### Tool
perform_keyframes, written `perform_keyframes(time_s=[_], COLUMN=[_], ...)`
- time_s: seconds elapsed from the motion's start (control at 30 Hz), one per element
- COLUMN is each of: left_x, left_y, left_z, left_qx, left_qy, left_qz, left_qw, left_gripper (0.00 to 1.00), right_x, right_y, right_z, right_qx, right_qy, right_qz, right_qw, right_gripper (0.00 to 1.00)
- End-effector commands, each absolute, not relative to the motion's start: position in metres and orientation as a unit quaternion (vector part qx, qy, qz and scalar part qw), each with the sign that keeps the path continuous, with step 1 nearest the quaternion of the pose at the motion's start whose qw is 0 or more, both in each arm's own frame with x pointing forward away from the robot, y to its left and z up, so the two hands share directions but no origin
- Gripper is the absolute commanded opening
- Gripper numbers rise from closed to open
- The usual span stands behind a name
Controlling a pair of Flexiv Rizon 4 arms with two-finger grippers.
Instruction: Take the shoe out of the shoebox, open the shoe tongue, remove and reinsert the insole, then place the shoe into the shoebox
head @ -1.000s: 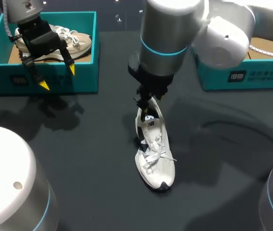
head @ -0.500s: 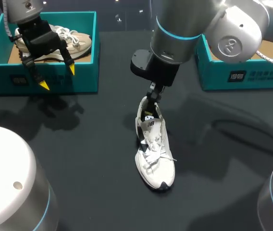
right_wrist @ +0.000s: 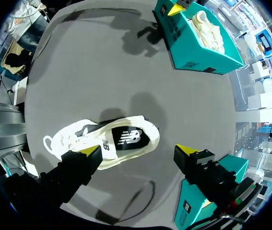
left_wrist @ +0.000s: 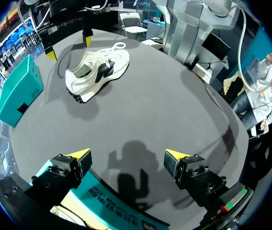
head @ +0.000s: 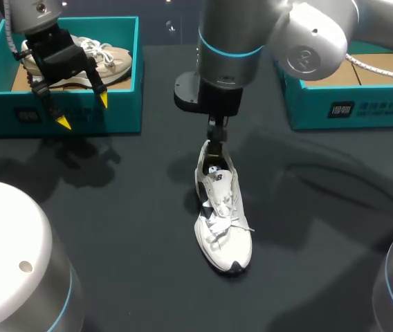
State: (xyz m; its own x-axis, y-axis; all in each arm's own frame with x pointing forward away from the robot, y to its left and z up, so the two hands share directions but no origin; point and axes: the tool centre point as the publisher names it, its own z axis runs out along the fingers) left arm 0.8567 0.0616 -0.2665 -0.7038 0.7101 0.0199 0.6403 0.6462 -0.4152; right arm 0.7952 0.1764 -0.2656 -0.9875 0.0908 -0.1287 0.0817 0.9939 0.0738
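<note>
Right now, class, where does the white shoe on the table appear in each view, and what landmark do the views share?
Head view: white shoe central on the table, toe toward the camera.
Left wrist view: far ahead of the left tool.
Right wrist view: directly under the open right tool.
Landmark: the teal shoebox holding a beige shoe.

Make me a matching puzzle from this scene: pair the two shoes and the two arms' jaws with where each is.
1. white lace-up sneaker
2. beige sneaker
3. left arm's jaws
4. right arm's jaws

A. inside the left teal cardboard shoebox
B. open, over the white sneaker's heel
C. lying on the dark table
D. open, above that shoebox's front wall

Pairs: 1-C; 2-A; 3-D; 4-B
</note>
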Motion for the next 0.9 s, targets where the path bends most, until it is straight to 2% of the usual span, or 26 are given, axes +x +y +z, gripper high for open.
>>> perform_keyframes(time_s=[0.03,0.9], left_x=[0.856,0.856], left_y=[0.062,0.062], left_z=[-0.266,-0.266], left_qx=[-0.374,-0.374], left_qy=[-0.903,-0.903], left_qz=[0.191,0.191], left_qw=[0.091,0.091], left_gripper=[1.00,1.00], right_x=[0.810,0.842], right_y=[0.177,0.175], right_z=[-0.285,-0.348], right_qx=[0.033,0.005], right_qy=[0.997,0.998], right_qz=[0.035,0.030], right_qw=[0.052,0.047], right_gripper=[1.00,1.00])
